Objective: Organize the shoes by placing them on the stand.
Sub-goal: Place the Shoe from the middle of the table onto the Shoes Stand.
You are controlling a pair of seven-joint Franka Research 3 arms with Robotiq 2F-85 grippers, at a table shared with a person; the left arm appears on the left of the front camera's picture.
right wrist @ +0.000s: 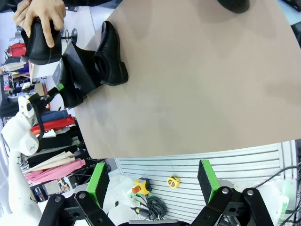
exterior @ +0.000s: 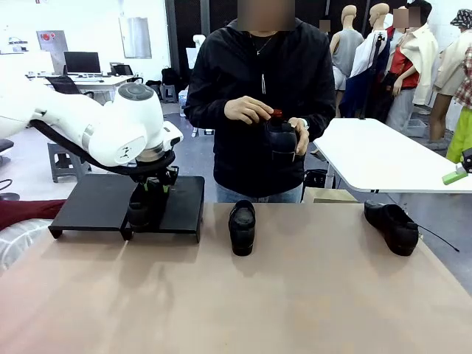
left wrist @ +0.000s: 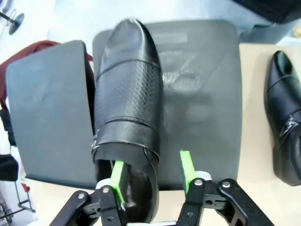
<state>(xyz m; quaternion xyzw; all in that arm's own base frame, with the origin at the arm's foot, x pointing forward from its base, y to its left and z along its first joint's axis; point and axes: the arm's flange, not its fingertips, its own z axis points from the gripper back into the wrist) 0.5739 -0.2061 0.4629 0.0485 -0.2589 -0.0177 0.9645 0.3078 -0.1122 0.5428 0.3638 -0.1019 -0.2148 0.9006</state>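
shoe (left wrist: 127,94) on stand (left wrist: 202,94) | left end effector (left wrist: 151,159) spread astride it | second shoe (left wrist: 284,117) beside

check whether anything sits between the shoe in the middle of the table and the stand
Nothing visible does. The tabletop between the middle shoe and the stand is bare, and the stand's right panel is free beside the placed shoe at the left hand.

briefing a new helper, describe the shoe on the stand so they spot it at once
Find the black stand at the far left of the tabletop. The loafer sits on it, under the left gripper. The neighbouring loafer lies on bare tabletop instead.
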